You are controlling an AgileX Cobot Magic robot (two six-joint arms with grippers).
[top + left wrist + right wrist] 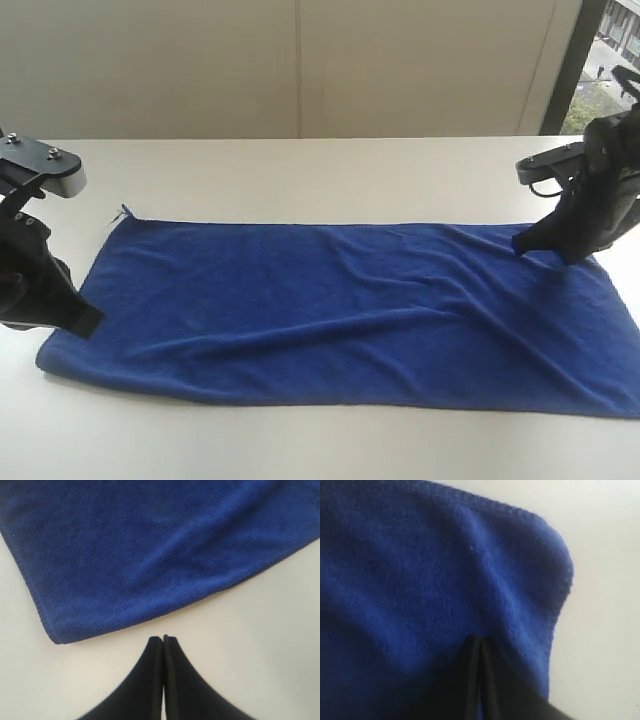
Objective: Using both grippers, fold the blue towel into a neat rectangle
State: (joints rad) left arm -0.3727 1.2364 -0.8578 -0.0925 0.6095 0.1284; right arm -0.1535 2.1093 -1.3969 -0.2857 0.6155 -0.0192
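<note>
Across the table (300, 170) the blue towel (330, 310) lies flat, likely soft and limp; left gripper (163, 640) and right gripper (480, 639) closed; near corners.

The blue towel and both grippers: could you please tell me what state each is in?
blue towel: spread out flat, unfolded, lightly wrinkled
left gripper: jaws shut, empty, beside a towel corner
right gripper: jaws shut, tips against the towel near a corner

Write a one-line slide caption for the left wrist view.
Shut left tool over the table, just short of the blue towel.
</note>
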